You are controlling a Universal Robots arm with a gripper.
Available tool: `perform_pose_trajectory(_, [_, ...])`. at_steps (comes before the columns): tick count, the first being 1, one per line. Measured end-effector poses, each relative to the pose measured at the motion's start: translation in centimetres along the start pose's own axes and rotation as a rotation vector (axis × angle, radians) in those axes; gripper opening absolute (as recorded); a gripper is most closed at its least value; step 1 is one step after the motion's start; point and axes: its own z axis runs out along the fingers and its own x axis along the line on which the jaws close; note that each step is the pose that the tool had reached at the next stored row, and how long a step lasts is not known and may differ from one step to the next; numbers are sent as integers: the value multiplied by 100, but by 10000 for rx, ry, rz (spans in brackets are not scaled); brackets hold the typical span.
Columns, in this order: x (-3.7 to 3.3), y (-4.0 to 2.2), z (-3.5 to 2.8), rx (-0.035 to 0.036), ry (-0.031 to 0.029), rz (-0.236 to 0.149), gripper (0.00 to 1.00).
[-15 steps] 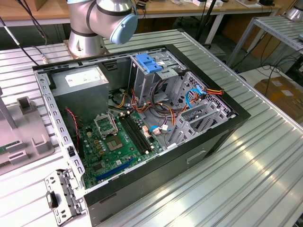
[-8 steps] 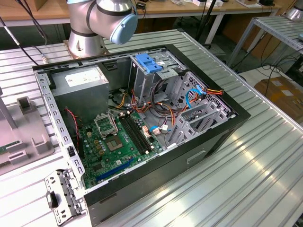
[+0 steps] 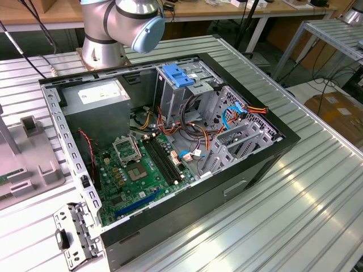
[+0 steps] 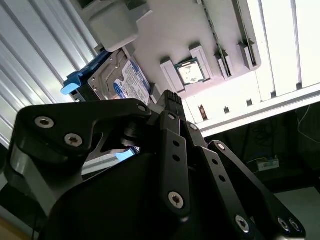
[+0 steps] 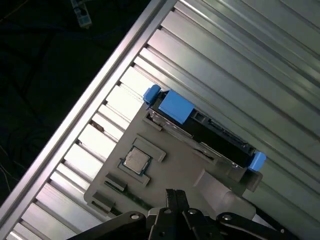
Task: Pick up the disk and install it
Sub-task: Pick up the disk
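Matt silver metal disk (image 4: 120, 80) in blue plastic carrier (image 5: 176, 107); matt grey plastic tray (image 5: 172, 150); ribbed, shiny aluminium table (image 5: 240, 65)

Arm (image 3: 119, 20) stood at the far side of the scene, toward the exterior view's left. Its silver base (image 3: 101, 52) was upright. The joint above carried a pale blue end cap (image 3: 148, 31) facing the exterior view's right, and the upper links ran out of frame. Gripper (image 5: 173, 194) was black in both wrist views, with bolted linkage bars (image 4: 172, 150) wide at the body and converging toward the tips. Fingertips met, with nothing between them. It hung free, touching nothing.
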Motion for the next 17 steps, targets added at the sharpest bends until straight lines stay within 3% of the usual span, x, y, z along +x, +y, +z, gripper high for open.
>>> perform_pose_trajectory(11, [0, 0, 0, -25, 45, -1027, 11])
perform_pose_trajectory(17, [0, 0, 0, -35, 62, -1403, 11])
